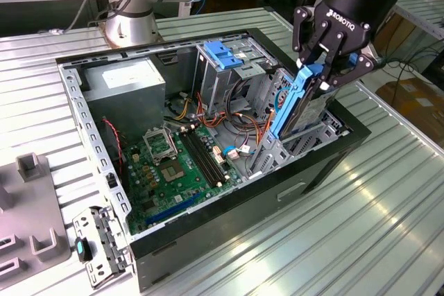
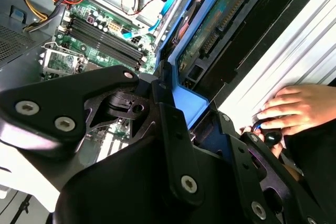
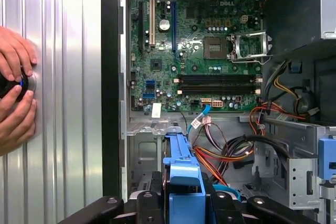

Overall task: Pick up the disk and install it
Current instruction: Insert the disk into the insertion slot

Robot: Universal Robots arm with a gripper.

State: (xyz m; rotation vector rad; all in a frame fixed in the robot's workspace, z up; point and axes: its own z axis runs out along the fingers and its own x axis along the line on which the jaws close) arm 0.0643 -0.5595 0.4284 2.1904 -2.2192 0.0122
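Gripper (image 1: 326,74) pinching disk (image 1: 310,110) by its upper end; lower end at drive bay (image 1: 274,154);
I judge the blue rails (image 1: 290,105) must sit square to the bay guides; slow, straight insertion.

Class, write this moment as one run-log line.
end effector: shut on disk | disk: upright, lower end inside case | step: installing

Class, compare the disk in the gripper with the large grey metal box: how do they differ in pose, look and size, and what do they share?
Pose: the disk stands on edge, tilted, clamped by the gripper; the grey box lies flat in the case. Look: the disk has blue rails; the grey box is plain with a white sticker. Size: the disk is thin, the grey box bulkier. Both are rectangular metal.
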